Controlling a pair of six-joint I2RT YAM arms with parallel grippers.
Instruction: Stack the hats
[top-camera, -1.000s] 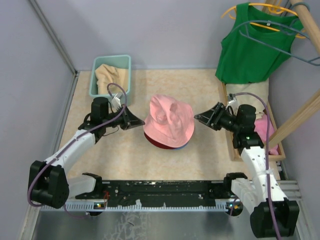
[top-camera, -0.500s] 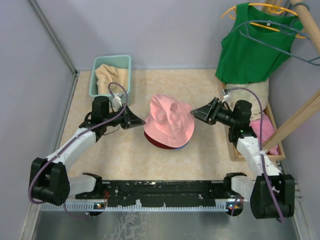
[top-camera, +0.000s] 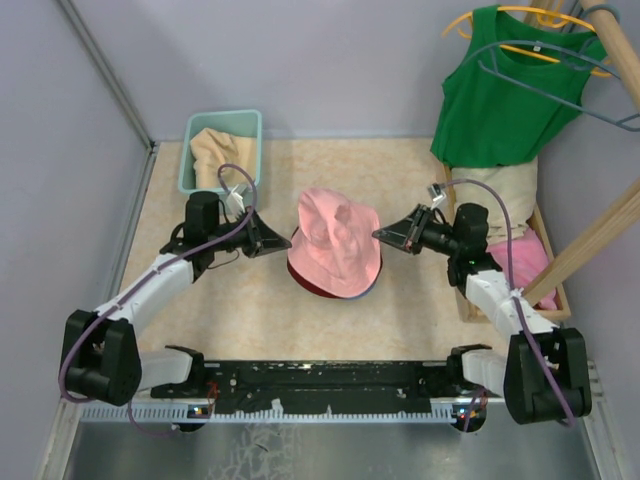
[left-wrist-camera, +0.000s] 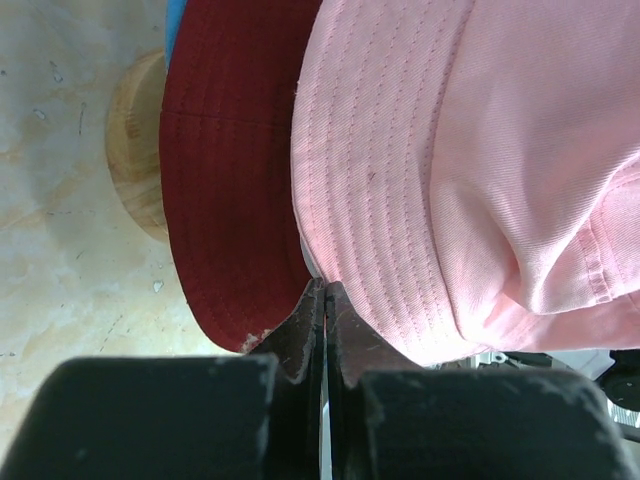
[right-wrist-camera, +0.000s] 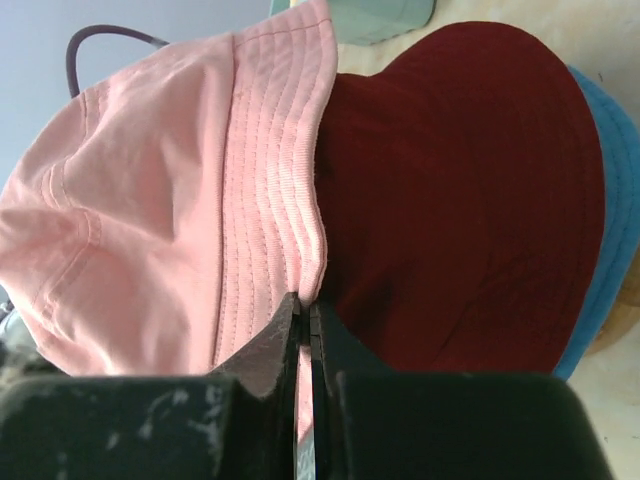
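With your left pincer and right pincer each clamped on the pink hat brim at mid-tabletop, lower both sides level so it centres over the dark red hat.

white arms, black joints, purple cables looping above.

The pink hat sits crown-up and dented on the dark red hat, whose brim juts out beneath. The blue hat lies lowest, mid-bench. The beige hat lies crumpled near the far-left corner.
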